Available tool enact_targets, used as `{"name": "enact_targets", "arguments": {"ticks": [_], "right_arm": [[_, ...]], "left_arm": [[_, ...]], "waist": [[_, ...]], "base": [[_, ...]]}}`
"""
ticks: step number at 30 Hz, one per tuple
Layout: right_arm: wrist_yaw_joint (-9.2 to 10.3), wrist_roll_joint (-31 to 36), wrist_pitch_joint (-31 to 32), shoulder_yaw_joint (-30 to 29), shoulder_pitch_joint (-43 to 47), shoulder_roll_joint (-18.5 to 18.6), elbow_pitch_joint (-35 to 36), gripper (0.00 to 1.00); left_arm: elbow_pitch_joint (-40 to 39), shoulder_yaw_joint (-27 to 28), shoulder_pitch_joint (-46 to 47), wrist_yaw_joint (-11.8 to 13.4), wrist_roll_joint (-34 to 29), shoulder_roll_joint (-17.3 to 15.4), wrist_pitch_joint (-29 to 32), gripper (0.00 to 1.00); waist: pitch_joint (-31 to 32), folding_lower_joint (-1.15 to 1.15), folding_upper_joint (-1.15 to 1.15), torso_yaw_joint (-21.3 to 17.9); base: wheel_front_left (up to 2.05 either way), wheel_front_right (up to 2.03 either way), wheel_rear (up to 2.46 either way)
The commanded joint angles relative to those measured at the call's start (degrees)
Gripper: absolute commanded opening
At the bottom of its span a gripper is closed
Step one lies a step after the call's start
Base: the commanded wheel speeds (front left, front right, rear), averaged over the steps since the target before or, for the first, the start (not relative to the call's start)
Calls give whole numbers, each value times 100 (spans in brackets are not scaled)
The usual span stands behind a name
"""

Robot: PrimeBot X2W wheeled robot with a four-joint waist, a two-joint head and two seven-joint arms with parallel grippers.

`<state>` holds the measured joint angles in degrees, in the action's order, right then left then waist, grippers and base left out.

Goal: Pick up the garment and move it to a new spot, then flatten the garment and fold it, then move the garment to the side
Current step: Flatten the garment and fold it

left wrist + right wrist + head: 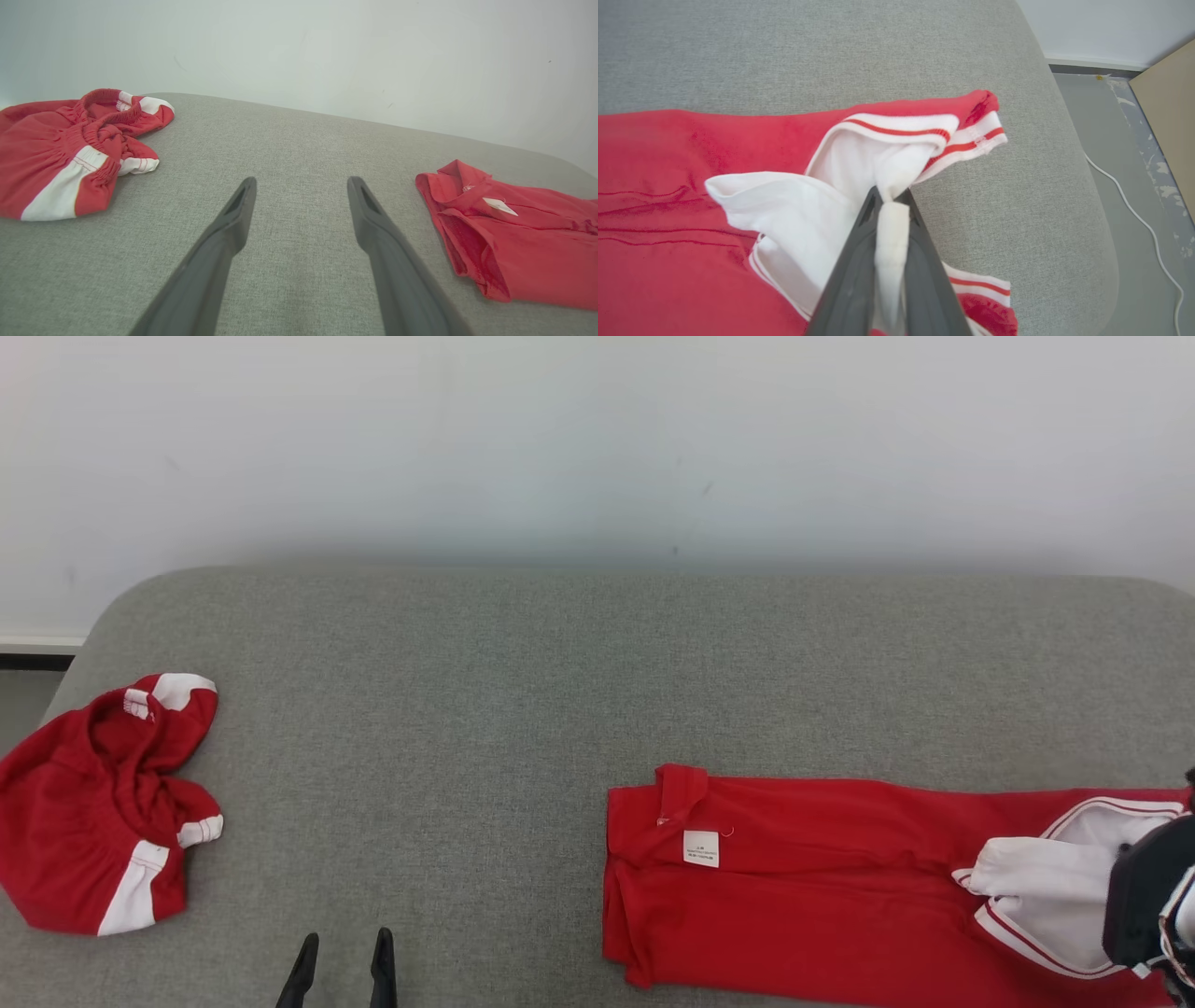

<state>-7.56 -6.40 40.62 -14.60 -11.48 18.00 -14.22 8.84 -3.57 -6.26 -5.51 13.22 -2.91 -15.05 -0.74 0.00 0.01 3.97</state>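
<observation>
Two red garments lay well apart on the grey padded surface (560, 691).

Task garment (822, 896): at the near right, spread long and fairly flat, running left to right. Its right end reached the right edge of the head view. A white label (701, 848) lay face up near its left end, just beside a small turned-up flap. At the right end a white panel with red-striped trim was bunched and lifted into a loose peak.

Right gripper (889, 198): at that right end, fingers nearly together and pinching a strip of the white cloth. In the right wrist view the strip ran down the gap between the two fingers. In the head view its dark body sat over the white panel.

Left gripper (345, 938): at the near edge, left of centre, between the two garments and touching neither. Fingers spread wide, nothing between them, bare grey cloth beyond. The tips were clear of the surface.

Second garment (84, 821): a crumpled heap, red with white panels and a gathered elastic band, at the left end of the surface near its rounded corner.

A pale wall (597, 448) stood behind the far edge. Past the right end of the surface, a thin white cable (1134, 210) lay on the grey floor (1111, 140).
</observation>
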Motion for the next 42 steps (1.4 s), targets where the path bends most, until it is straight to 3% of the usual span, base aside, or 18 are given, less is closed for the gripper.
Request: {"name": "enact_targets", "arguments": {"ticks": [1,10,16,25,40,41,42], "right_arm": [[13,-101,83,205,102,-47,199,0],[13,-432,481,1330,10,-173,885,0],[14,-650,545,2172,-375,-339,785,0],[14,-847,295,3155,-1005,-901,-150,0],[14,-866,-492,3433,-1965,-1474,-2222,0],[14,-888,-544,3451,-2017,-1486,-2332,7],[14,-927,-608,3464,-2054,-1495,-2424,33]], "left_arm": [[26,-4,-87,22,27,3,-16,100],[9,-45,-116,37,65,3,-16,100],[40,-77,-100,44,104,2,-16,100],[71,-193,-88,49,128,2,-16,100],[156,-341,-64,7,100,2,-16,100],[163,-346,-55,5,101,2,-16,100],[174,-351,-47,2,102,2,-16,100]], "waist": [[50,0,-1,-9],[120,0,-1,41],[140,0,-1,111],[169,0,-1,286],[156,0,-1,630],[155,0,-1,644],[157,0,-1,658]], "base": [[0,0,0],[0,0,0],[0,0,0],[0,0,0],[0,0,0],[0,0,0],[0,0,0]]}}
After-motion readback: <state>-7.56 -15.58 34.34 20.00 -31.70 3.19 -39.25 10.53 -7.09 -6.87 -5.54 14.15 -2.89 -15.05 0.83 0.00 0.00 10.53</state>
